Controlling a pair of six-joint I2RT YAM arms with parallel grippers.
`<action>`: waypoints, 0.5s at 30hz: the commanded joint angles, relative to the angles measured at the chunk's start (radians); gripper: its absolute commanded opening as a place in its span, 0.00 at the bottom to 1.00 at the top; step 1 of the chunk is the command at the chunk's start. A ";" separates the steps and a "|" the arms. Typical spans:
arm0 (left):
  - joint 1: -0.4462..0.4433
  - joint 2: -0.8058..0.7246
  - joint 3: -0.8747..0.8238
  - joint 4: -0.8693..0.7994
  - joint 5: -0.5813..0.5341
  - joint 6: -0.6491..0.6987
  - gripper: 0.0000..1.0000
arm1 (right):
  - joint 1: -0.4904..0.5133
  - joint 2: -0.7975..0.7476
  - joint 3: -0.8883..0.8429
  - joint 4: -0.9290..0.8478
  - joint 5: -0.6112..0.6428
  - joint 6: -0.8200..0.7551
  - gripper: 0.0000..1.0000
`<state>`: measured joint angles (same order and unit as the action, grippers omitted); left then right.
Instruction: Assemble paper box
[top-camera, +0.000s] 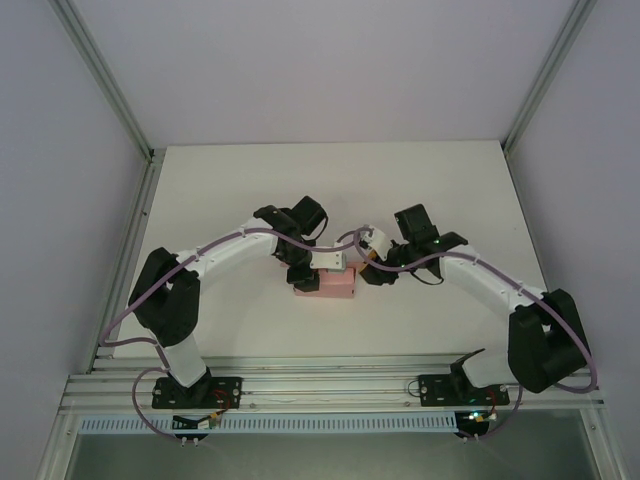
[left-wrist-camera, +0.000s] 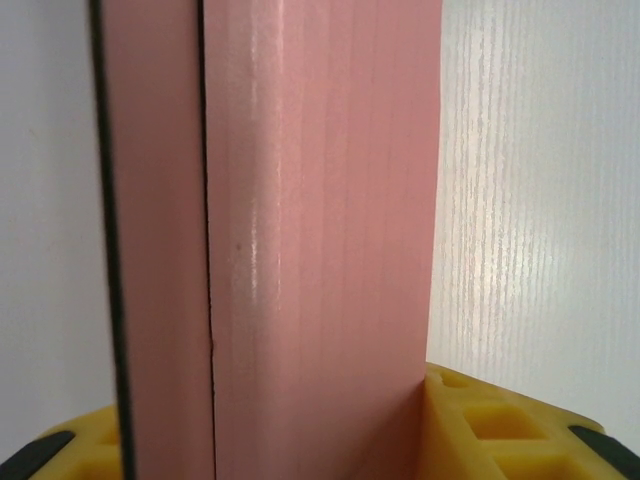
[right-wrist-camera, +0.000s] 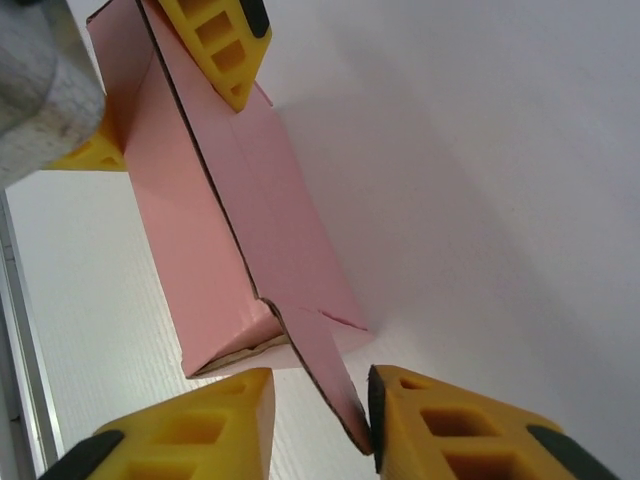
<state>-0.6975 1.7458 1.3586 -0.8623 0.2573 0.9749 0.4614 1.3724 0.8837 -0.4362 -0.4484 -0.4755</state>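
The pink paper box (top-camera: 335, 288) lies on the white table (top-camera: 250, 190). It is about halfway between the left and right edges, and a bit closer to the near edge than the far one.

The left gripper (top-camera: 305, 278) is at the left end of the box. It is still partly open around the box, with one yellow finger (right-wrist-camera: 215, 40) on each side. In the left wrist view the box (left-wrist-camera: 320, 200) stands between the yellow fingers (left-wrist-camera: 500, 425) and touches the right one.

The right gripper (right-wrist-camera: 322, 400) is at the other end of the box (right-wrist-camera: 230, 230). A thin flap (right-wrist-camera: 335, 390) sticks out from that end and goes between its two fingers. One finger (right-wrist-camera: 450, 430) touches the flap. The other finger (right-wrist-camera: 190, 430) is just beside it, with a small gap, so this gripper is not pinching the flap yet.
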 joint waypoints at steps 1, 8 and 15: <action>0.007 0.016 0.020 -0.014 0.009 -0.005 0.43 | 0.005 0.005 0.048 -0.011 -0.025 -0.003 0.26; 0.008 0.017 0.026 -0.020 0.024 -0.009 0.43 | 0.008 0.006 0.059 -0.014 -0.020 0.003 0.31; 0.007 0.017 0.023 -0.012 0.008 -0.016 0.43 | 0.010 0.034 0.101 -0.089 -0.070 -0.017 0.19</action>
<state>-0.6975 1.7458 1.3586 -0.8623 0.2573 0.9615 0.4660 1.3888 0.9535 -0.4767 -0.4721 -0.4812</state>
